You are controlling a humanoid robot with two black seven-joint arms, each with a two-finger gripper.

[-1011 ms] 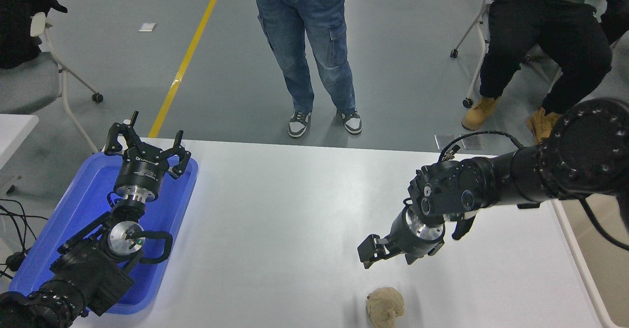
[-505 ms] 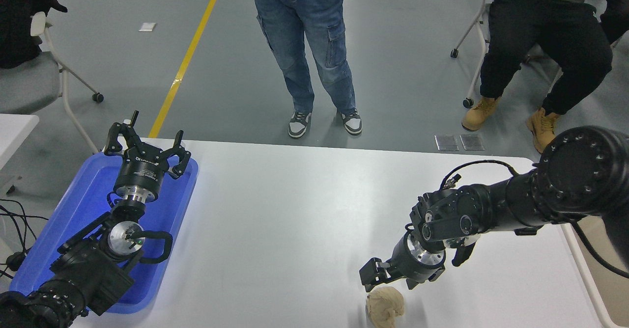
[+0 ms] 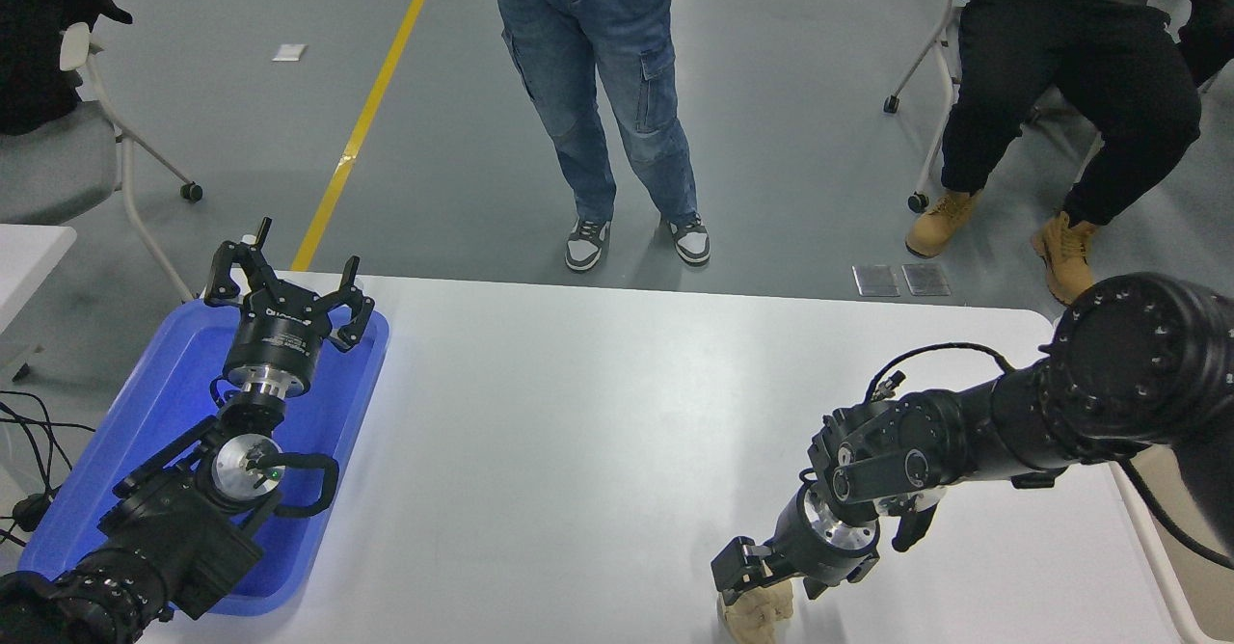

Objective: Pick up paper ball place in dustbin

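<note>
Paper ball [image 3: 757, 615] lies on the white table [image 3: 578, 432] at its near edge, directly under the jaws of the right gripper [image 3: 744, 578], which comes down on it from above and from the far right. One black finger shows on the ball's left shoulder; the other shows at the ball's right side, so the jaws stand apart, still open. The tips appear to touch or nearly touch the ball's top, and the ball sits squarely on the table.

The step in hand looks like the grasp itself: reach finished, pickup not yet done. The next move calls for the jaws to straddle the lumpy paper, press in enough to hold the soft wad without squeezing it out sideways, then lift straight up. Being so close to the table's near edge, a nudge toward the robot could roll it off.

No dustbin is clearly in view, so the carry direction from the jaws cannot be judged. The left gripper [image 3: 287, 299] is parked far to the left of the jaws over a blue tray [image 3: 145, 413], fingers spread and empty.
</note>
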